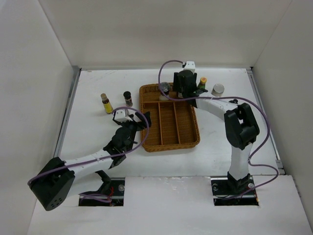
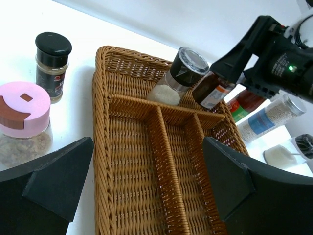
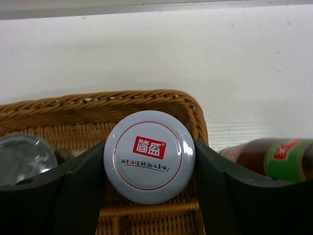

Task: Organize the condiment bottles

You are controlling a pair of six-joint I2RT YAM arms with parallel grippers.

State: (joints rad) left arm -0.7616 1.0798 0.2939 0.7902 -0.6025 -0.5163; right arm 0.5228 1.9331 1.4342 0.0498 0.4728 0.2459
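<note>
Gripping the white-capped bottle [image 3: 149, 161] by its cap, the right gripper [image 1: 186, 84] holds it at the wicker tray's [image 1: 171, 146] far compartment, upper middle of the overhead view, probably to stand it beside the black-topped grinder [image 2: 183, 73] there. The left wrist view shows the bottle's brown body tilted; the right wrist view shows only the cap, pinched from both sides. The left gripper [image 2: 146, 178], jaws wide and empty, hovers by the tray's left edge, probably ready for the pink-lidded jar [image 2: 24, 115] or black-capped jar [image 2: 53, 61] at that view's upper left.
</note>
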